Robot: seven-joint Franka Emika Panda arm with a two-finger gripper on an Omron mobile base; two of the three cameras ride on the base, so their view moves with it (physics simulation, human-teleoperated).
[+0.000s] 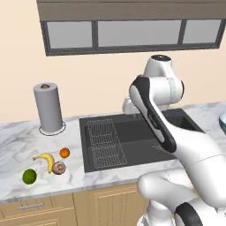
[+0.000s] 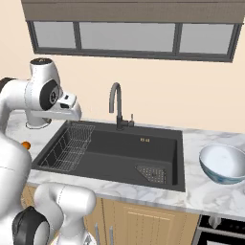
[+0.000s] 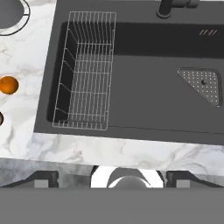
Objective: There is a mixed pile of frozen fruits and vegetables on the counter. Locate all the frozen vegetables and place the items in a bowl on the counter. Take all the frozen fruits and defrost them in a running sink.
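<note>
Hovering over the sink [image 3: 144, 87] with jaws wide and nothing held, the gripper [image 3: 111, 177] has no item sorted yet; next move, judged: swing left to the pile near the counter's [image 1: 17, 132] front-left edge — green ball [image 1: 29, 176], brown lump [image 1: 58, 167], banana [image 1: 47, 159], orange [image 1: 65, 152]; the bowl [image 2: 223, 163] waits right of the sink, beige wall beyond
</note>
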